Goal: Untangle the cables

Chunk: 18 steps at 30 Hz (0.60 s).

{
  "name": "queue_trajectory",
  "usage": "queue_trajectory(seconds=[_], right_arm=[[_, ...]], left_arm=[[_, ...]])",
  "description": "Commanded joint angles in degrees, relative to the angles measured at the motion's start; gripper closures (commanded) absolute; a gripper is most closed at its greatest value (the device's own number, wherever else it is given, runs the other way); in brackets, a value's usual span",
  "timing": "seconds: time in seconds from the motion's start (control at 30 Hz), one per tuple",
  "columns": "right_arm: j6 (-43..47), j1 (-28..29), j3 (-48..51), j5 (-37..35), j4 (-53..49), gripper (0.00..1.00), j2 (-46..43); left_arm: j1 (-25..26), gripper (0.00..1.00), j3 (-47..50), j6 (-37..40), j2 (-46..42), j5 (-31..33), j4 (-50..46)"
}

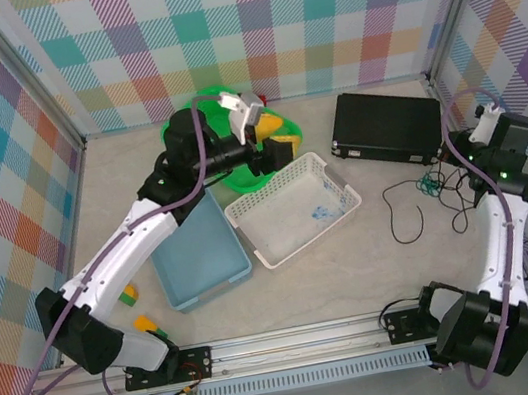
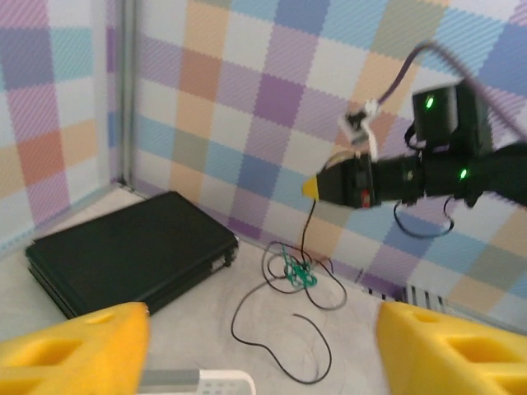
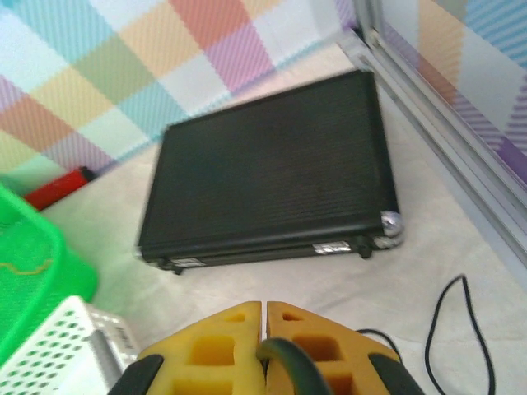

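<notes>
The cables (image 1: 425, 186) lie on the table right of the black case: a small green knot (image 2: 298, 271) with thin black strands looping out of it (image 2: 280, 346). My right gripper (image 3: 264, 317) hangs above the knot and is shut on a dark cable (image 3: 284, 355). From its yellow tip (image 2: 313, 188) a black strand drops to the knot. In the top view the right gripper (image 1: 449, 161) is just right of the case. My left gripper (image 1: 285, 138) is raised over the baskets, facing the cables. Its yellow fingers (image 2: 74, 346) stand wide apart with nothing between them.
A black case (image 1: 386, 123) lies at the back right. A white perforated basket (image 1: 271, 176), a blue tray (image 1: 197, 249) and a green basket (image 1: 181, 125) occupy the middle and back left. Small coloured blocks (image 1: 131, 296) lie near the left arm's base. Checked walls surround the table.
</notes>
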<state>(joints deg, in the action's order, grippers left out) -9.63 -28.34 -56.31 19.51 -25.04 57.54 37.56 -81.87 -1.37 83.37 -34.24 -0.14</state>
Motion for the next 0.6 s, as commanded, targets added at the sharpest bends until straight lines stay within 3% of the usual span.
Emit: queue_trajectory(seconds=[0.0,0.57], right_arm=[[-0.7,-0.2,-5.8,6.4,0.2,1.00,-2.1],[-10.0,4.2,-27.7,8.6,4.1,1.00,0.7]], left_arm=[[0.7,0.20,-0.2,2.9,1.5,-5.0,-0.1],[1.7,0.14,-3.1,4.4,5.6,-5.4,-0.8]])
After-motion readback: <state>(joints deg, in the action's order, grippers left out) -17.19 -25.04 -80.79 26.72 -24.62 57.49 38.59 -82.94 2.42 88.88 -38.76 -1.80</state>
